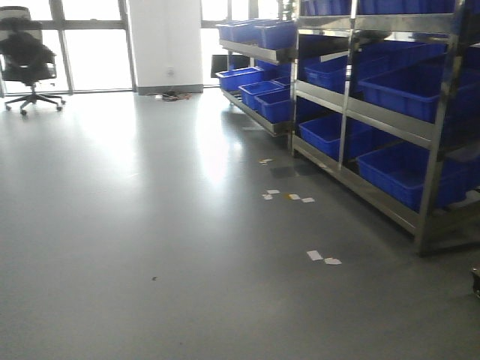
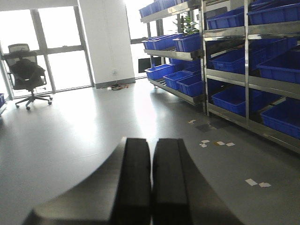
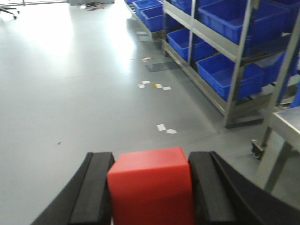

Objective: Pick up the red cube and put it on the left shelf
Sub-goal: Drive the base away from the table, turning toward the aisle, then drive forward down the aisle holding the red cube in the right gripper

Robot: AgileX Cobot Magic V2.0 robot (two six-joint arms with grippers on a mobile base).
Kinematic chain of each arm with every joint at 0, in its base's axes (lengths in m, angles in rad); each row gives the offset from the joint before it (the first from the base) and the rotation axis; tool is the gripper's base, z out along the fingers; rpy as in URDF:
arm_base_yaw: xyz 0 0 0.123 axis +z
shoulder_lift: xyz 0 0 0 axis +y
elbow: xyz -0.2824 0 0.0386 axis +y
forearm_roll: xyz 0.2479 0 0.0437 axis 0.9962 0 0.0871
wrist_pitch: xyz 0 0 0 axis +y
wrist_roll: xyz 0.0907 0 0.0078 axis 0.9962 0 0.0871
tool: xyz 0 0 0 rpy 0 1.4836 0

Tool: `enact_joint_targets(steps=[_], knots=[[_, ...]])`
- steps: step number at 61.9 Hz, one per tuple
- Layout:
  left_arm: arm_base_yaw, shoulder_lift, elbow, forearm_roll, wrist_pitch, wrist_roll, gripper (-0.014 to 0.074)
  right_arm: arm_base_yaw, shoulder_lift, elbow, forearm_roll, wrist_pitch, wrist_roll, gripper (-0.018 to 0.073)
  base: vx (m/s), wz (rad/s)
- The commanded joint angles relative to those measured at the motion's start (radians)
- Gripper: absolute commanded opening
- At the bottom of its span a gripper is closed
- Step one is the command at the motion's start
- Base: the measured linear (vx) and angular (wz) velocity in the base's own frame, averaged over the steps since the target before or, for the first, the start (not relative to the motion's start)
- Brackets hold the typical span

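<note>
The right gripper has its black jaws clamped on the small solid red cube, which sits squeezed between the two pads (above the grey floor, touching nothing else). The left gripper has its jaws pressed together with nothing between them. Stainless-steel racks carrying blue plastic crates stand to the right, well apart from the cube.

The left gripper fills the lower middle of the view, its two black fingers pressed together with nothing between them. Beyond it lies grey floor with paper scraps. Steel racks holding blue crates line the right, and an office chair stands by the windows at left.
</note>
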Motion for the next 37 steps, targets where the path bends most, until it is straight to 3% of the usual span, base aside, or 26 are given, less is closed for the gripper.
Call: enact_joint_targets(steps=[1,37], knots=[[-0.008,0.008,0.022,-0.002,-0.084,0.002,0.0106,-0.005,0.004,-0.029,-0.014,-0.081,-0.001,0.0057,-0.21,0.35],[-0.008,0.008,0.022,-0.002,-0.084,0.002,0.0106,-0.005,0.004,-0.029,-0.014,-0.080,-0.001,0.0057,-0.19,0.34]])
